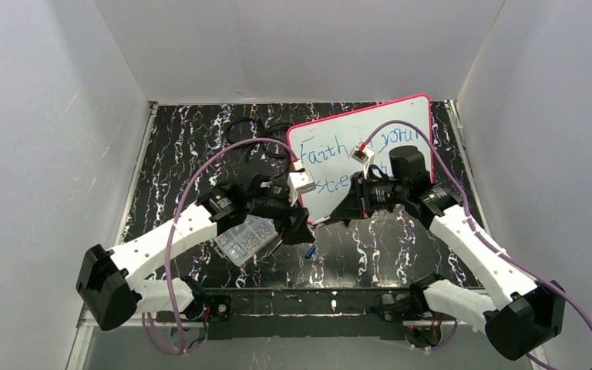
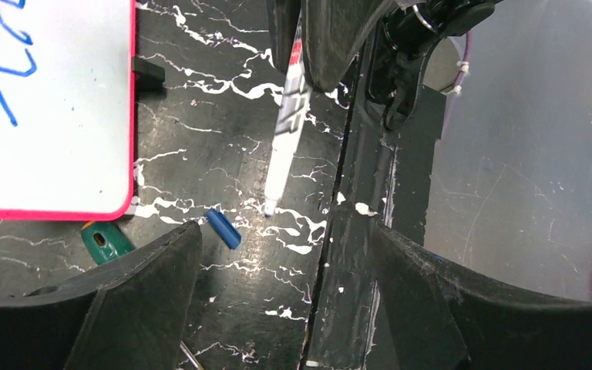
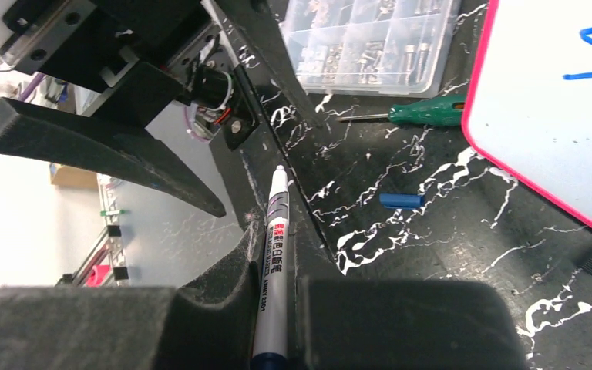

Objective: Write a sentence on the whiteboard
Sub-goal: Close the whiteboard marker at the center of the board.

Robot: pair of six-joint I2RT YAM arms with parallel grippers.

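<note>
Got marker (image 3: 275, 231) clamped in right claw (image 3: 274, 308), gripped on the rear half of the barrel, bare tip sticking out ahead. Got left claw (image 2: 274, 231) spread wide around that tip, holding nothing. Judging marker as light, stiff, slick plastic (could twist in the pads under writing pressure), so better gripped nearer the label than the tail. See whiteboard (image 1: 401, 127) flat on table (image 1: 193, 146), off to the side of both claws, not under the tip, with sentence (image 1: 331, 146) in blue, partly hidden by arms. Probably glossy and light enough to skate if pressed hard. See blue cap (image 3: 401, 200) loose on the table, well below the tip
</note>
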